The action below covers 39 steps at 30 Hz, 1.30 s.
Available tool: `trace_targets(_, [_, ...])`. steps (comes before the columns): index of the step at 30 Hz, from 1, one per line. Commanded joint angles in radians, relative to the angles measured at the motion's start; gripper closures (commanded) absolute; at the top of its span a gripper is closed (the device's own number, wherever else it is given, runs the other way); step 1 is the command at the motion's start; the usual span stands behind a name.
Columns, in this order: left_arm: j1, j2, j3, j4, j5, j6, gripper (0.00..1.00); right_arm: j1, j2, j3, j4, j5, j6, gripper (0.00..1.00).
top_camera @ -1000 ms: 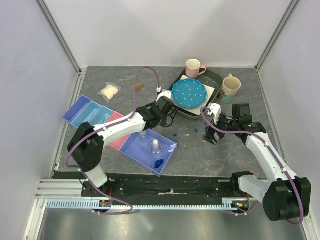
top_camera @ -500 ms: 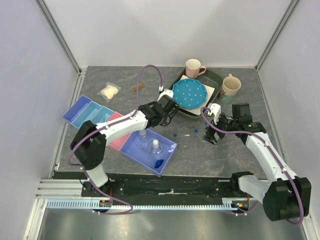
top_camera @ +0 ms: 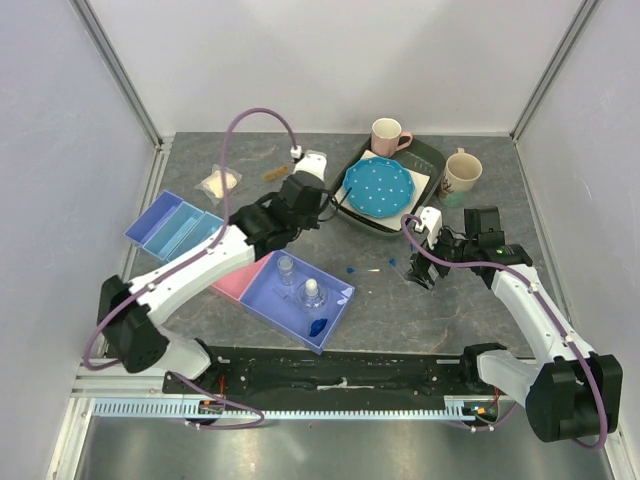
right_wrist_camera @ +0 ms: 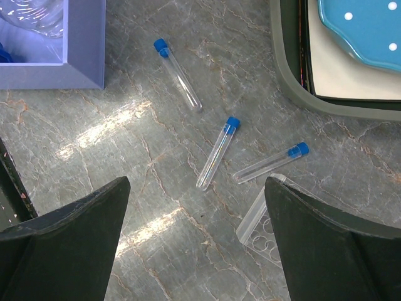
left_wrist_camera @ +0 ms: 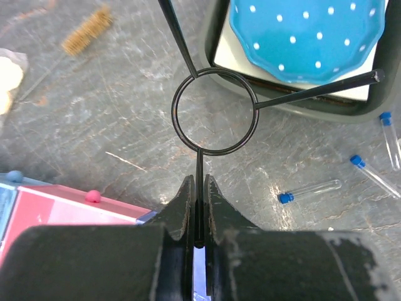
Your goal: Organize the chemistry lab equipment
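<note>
Grey table (top_camera: 480,300): your left gripper (left_wrist_camera: 198,183), clamped on the black wire ring (left_wrist_camera: 173,113), has swung left of the blue dotted plate (left_wrist_camera: 307,31); stow it next.

Crockery and sorting bins on a grey, stone-patterned table (top_camera: 480,300).
A blue dotted plate (top_camera: 378,188) sat on a white sheet (top_camera: 425,182) inside a dark tray (top_camera: 428,155) towards the back of the table. A pink mug (top_camera: 386,134) stood upright just behind the plate, and a cream patterned mug (top_camera: 462,176) stood to its right, beside the tray. Well to the plate's left lay a light blue bin (top_camera: 165,222), with a pink bin (top_camera: 245,282) and a purple bin (top_camera: 268,297) nearer the front.
</note>
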Motion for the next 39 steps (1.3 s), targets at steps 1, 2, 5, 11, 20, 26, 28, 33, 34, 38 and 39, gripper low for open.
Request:
trace_targets(1, [0.045,-0.134,0.028,0.003,-0.057,0.037,0.98,-0.005,-0.004,0.001,-0.003,-0.017,-0.022,0.03])
trace_targets(2, [0.074,-0.155,0.004,-0.009,-0.057,0.024,0.98,-0.006,-0.005,0.001,-0.003,-0.017,-0.022,0.04])
trace_targets(5, [0.151,-0.281,-0.073,-0.058,-0.055,-0.002,0.98,-0.005,-0.005,0.001,-0.003,-0.018,-0.022,0.03])
trace_targets(11, [0.349,-0.54,-0.277,-0.12,-0.005,-0.052,0.98,-0.007,-0.002,0.001,-0.003,-0.023,-0.023,0.03])
trace_targets(20, [0.492,-0.647,-0.495,-0.164,0.084,-0.223,0.98,-0.006,0.008,0.001,-0.003,-0.015,-0.026,0.03])
trace_targets(26, [0.49,-0.598,-0.538,-0.157,0.094,-0.286,0.98,-0.01,0.016,0.001,-0.005,-0.014,-0.026,0.03])
trace_targets(28, [0.493,-0.579,-0.546,-0.149,0.097,-0.292,0.98,-0.01,0.018,0.001,-0.005,-0.014,-0.026,0.02])
trace_targets(33, [0.493,-0.538,-0.58,-0.101,0.118,-0.295,0.98,-0.011,0.022,0.001,-0.005,-0.014,-0.028,0.02])
trace_targets(34, [0.495,-0.535,-0.584,-0.098,0.118,-0.299,0.98,-0.01,0.024,0.001,-0.005,-0.014,-0.028,0.02])
trace_targets(38, [0.496,-0.521,-0.601,-0.091,0.133,-0.305,0.81,-0.011,0.027,0.001,-0.005,-0.014,-0.028,0.02])
trace_targets(39, [0.496,-0.522,-0.6,-0.089,0.141,-0.305,0.77,-0.011,0.031,0.001,-0.005,-0.014,-0.028,0.02])
